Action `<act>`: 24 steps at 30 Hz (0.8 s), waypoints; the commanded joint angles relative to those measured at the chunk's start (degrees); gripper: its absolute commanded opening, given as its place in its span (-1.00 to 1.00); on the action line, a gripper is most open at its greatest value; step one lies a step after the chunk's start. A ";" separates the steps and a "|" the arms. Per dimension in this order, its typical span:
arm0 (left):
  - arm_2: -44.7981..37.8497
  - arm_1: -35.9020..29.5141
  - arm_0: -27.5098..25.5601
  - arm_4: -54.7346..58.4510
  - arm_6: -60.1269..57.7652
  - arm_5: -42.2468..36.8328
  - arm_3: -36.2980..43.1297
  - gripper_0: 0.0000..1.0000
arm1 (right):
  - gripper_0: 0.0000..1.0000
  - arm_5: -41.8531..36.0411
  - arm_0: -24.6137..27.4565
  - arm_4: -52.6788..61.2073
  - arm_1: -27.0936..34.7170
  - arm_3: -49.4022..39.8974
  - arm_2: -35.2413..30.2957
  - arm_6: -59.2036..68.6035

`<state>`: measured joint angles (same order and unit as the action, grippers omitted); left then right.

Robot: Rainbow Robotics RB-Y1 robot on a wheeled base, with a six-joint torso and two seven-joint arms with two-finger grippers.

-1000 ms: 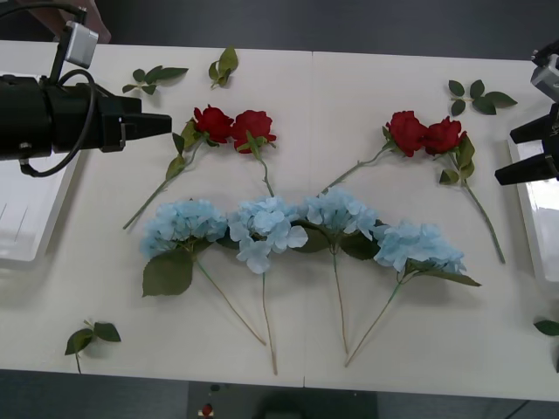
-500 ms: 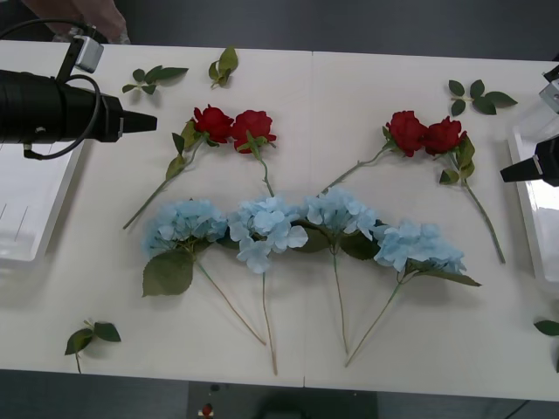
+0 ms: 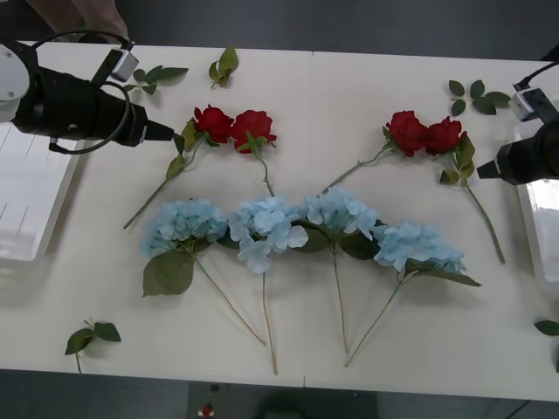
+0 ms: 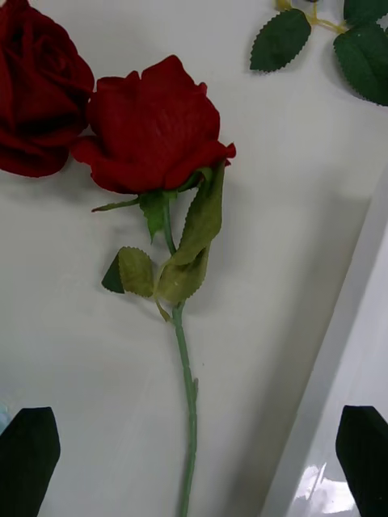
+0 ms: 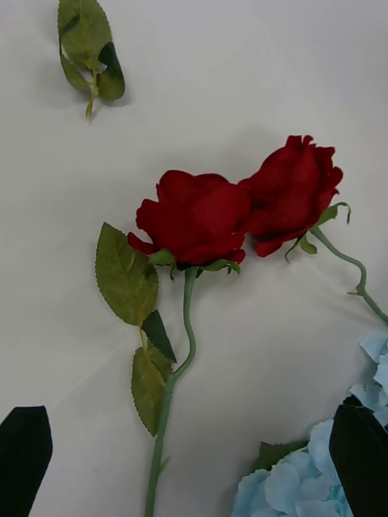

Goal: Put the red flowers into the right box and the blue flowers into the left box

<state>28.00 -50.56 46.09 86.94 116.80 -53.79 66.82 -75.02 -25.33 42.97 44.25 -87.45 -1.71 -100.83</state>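
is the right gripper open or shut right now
Open: in the right wrist view the right gripper has its black fingers at opposite corners, astride a red rose's stem.

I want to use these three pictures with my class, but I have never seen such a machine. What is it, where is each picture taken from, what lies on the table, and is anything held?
It is a two-armed robot. The wide picture looks down from above its arms; the two upright ones come from cameras on its wrists. On the white table lie four red flowers in two pairs, and below them a row of four blue flowers, plus loose leaf sprigs. The left box and the right box wait at the edges. The left gripper points at the left pair of roses, the right gripper at the right pair. Both are open and hold nothing.
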 commanded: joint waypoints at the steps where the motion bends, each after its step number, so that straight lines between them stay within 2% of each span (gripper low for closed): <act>1: 3.46 1.78 4.18 -0.90 -0.43 3.78 -2.66 1.00 | 1.00 4.62 -2.97 0.01 1.46 5.10 3.03 1.95; 6: 6.80 4.68 6.21 -1.78 -0.26 6.68 -6.26 1.00 | 1.00 8.57 -5.95 0.54 0.93 11.52 6.72 2.31; 15: 10.85 7.75 7.00 -5.82 -0.26 11.43 -8.72 1.00 | 1.00 11.12 -11.32 0.27 -3.47 22.24 6.90 1.87; 24: 13.22 11.62 8.40 -6.17 0.01 14.15 -14.79 1.00 | 1.00 14.20 -14.04 0.10 -5.22 28.92 8.39 1.69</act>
<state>42.02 -39.39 51.98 81.34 116.80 -40.60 52.81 -61.26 -37.58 43.29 38.79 -59.25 6.47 -100.27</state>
